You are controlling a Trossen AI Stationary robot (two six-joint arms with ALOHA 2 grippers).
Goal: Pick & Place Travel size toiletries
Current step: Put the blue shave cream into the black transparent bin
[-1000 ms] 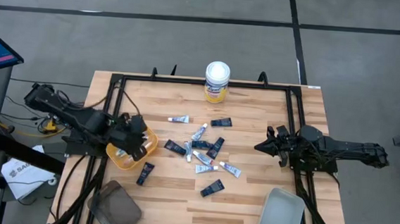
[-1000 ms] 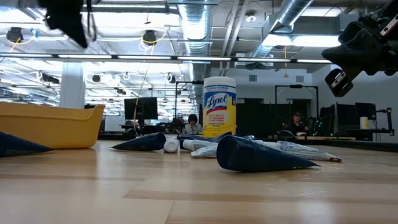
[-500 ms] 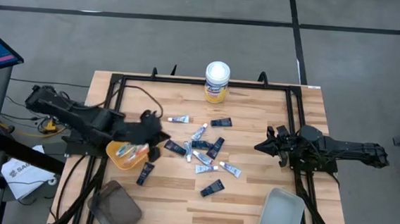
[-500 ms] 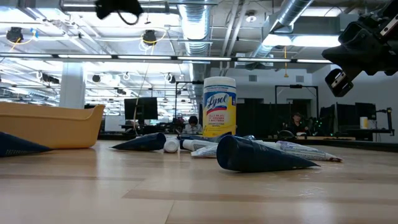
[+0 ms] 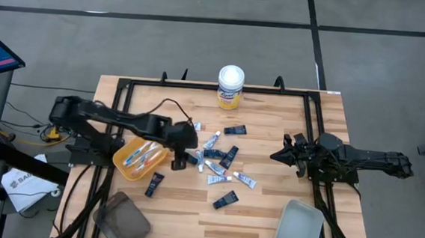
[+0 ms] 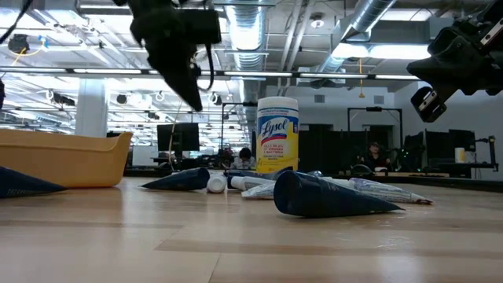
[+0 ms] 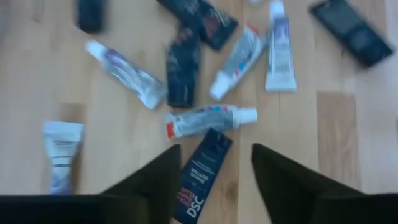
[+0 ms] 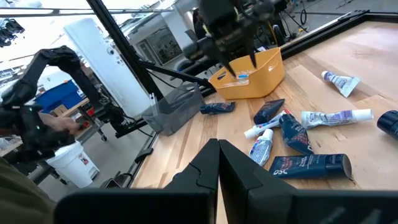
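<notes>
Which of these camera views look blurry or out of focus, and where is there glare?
Left wrist view: soft with motion blur, the small white tubes and the black-navy tube between the open left claw smeared. Low view: bright ceiling lights wash out the background, the left claw a dark silhouette; the tall yellow canister stays legible. Right wrist view: the near fingers are unfocused. High view: even and sharp.
</notes>
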